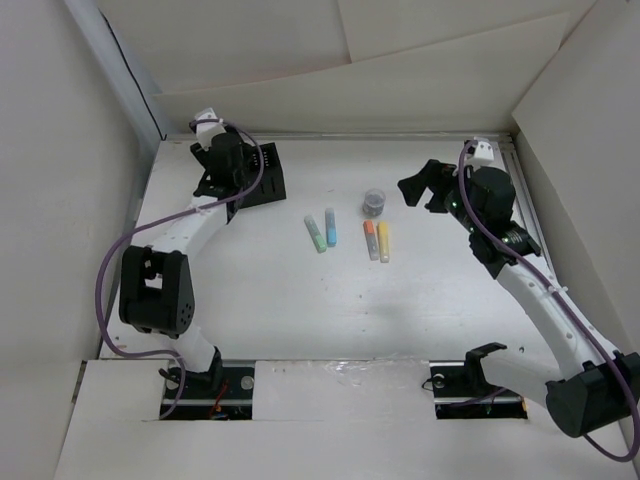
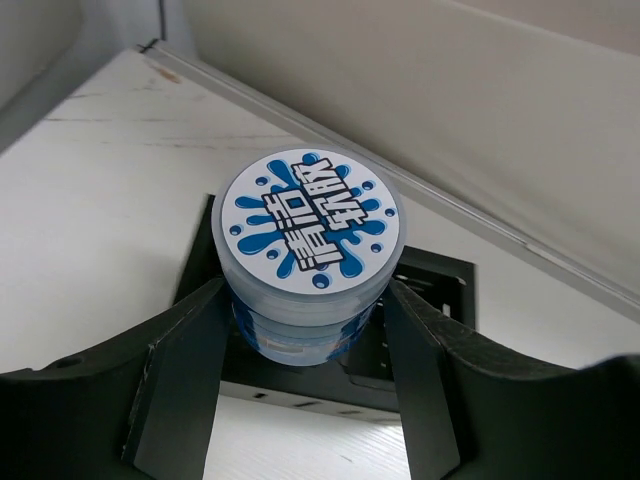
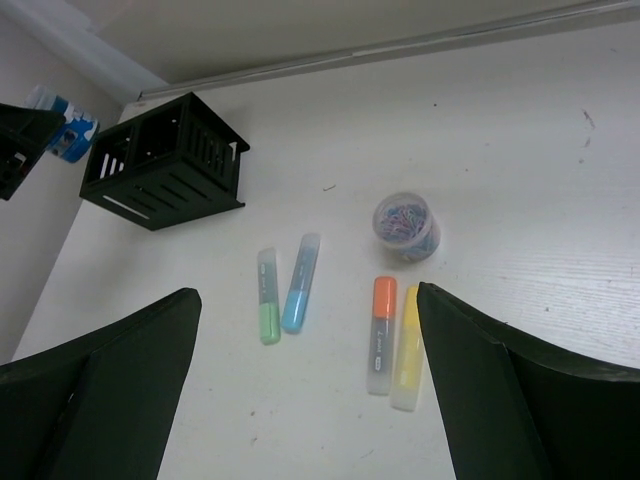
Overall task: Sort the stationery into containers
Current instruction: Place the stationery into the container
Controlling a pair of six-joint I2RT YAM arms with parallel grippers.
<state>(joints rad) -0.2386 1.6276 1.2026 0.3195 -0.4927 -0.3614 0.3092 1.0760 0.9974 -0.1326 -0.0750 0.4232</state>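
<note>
- My left jaws (image 2: 305,325) are pinching a round tub (image 2: 310,225). One finger presses on each side of it.
- The round tub has a white lid with a blue splash picture and bold letters. Its sides are pale and see-through.
- I hold the round tub up in the air, right by the black box (image 2: 440,285). I cannot tell which hole of the black box is under it.
- The black box sits on the worktop (image 1: 280,300). It has slots and little dots cut in its walls. It looks dark inside, and I cannot see anything in it.
- My right jaws (image 3: 310,395) are spread wide and hold nothing. They hang to the right of the sticks, well apart from the black box.
- Four short sticks lie flat on the worktop, none of them in the black box.
- The green stick (image 3: 267,312) is nearest the black box. The light blue stick (image 3: 299,285) is just beside it.
- The orange stick (image 3: 382,330) and the yellow stick (image 3: 408,350) lie close together, side by side. The yellow stick is farthest from the black box.
- Each stick has a bright half and a clear, cloudy half.
- A little clear cup (image 3: 405,222) stands upright, also far from the black box. It looks full of tiny clips in many colours.
- I think the job is only just getting going. The round tub is not in yet, and the four sticks and the little clear cup are all waiting.
</note>
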